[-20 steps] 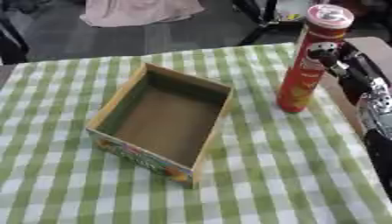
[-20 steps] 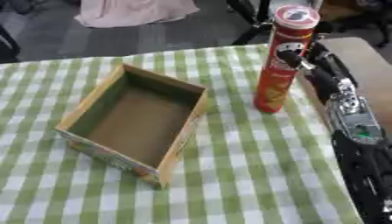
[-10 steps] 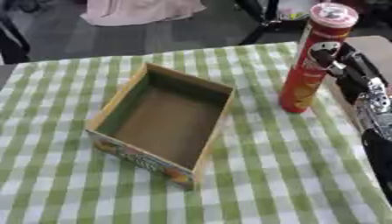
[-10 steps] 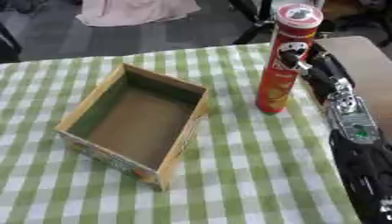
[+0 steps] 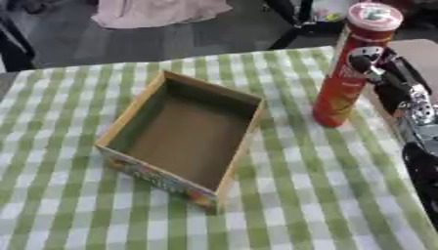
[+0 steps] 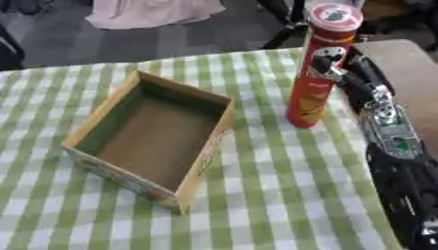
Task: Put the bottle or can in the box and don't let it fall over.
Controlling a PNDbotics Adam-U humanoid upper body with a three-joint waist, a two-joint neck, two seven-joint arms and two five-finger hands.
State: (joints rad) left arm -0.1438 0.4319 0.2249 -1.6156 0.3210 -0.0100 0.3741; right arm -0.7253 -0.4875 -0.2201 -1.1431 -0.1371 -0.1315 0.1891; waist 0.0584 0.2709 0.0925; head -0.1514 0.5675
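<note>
A tall red can (image 5: 342, 88) with a red lid stands upright on the green-and-white checked cloth, right of the box. The open cardboard box (image 5: 130, 111) lies left of centre, empty, with a printed front wall. My right hand (image 6: 361, 84) comes in from the right edge and sits against the can's upper half. Its fingers (image 5: 366, 54) curl across the can's front. A gap of cloth separates the can from the box's right wall. My left hand shows in no view.
The checked tablecloth (image 5: 299, 195) covers the table, with a tan surface (image 6: 402, 58) past its right edge. Behind the table, on the floor, are a pink cloth (image 5: 163, 10) and dark chair legs (image 5: 287, 19).
My right hand's fingers have closed in round the can's upper part. The can has shifted slightly right; the box stays put.
</note>
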